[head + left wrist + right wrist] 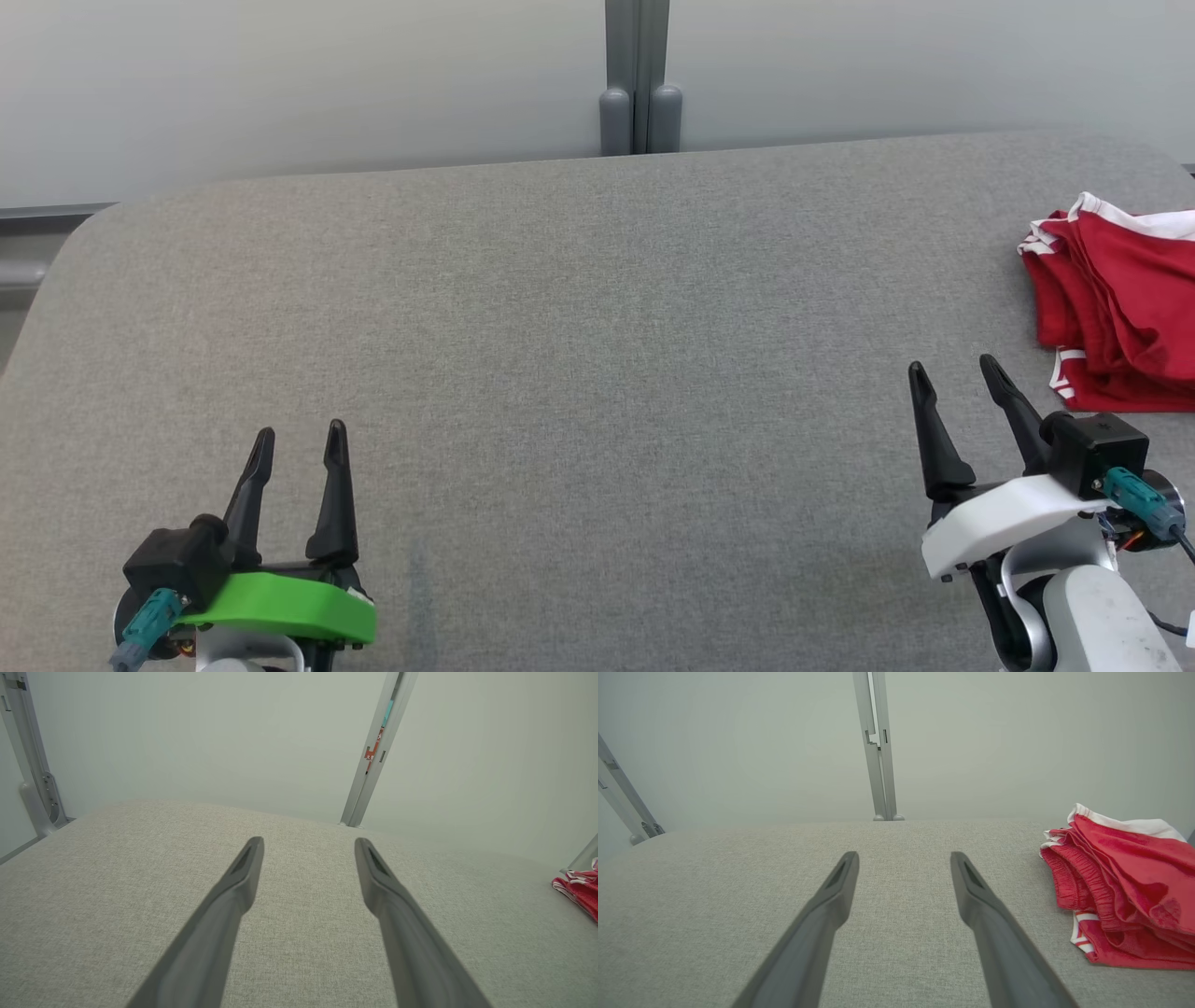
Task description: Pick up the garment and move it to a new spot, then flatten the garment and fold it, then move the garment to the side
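While both arms are resting low at the near edge, the grey cloth-covered bench [560,327] is stretching wide across the scene, with a pale wall and a grey post [639,84] standing behind it.

Red garment [1116,299], white-trimmed: it is lying at the bench's far right side, gathered in several stacked layers, its elastic waistband turned toward the centre. Part of it is running past the edge of the head view.

Right gripper [952,362]: it is pointing up the bench near the garment's near-left corner, apart from the cloth, fingers spread wide and holding nothing.

Left gripper [301,431]: it is sitting well apart at the opposite side, fingers likewise parted and empty.

Stage: the garment is lying off to the side in a layered heap. That is fitting either a rough fold set aside at the close, or a bundle waiting to be carried to a new spot and flattened. The layers are looking too uneven to settle which.
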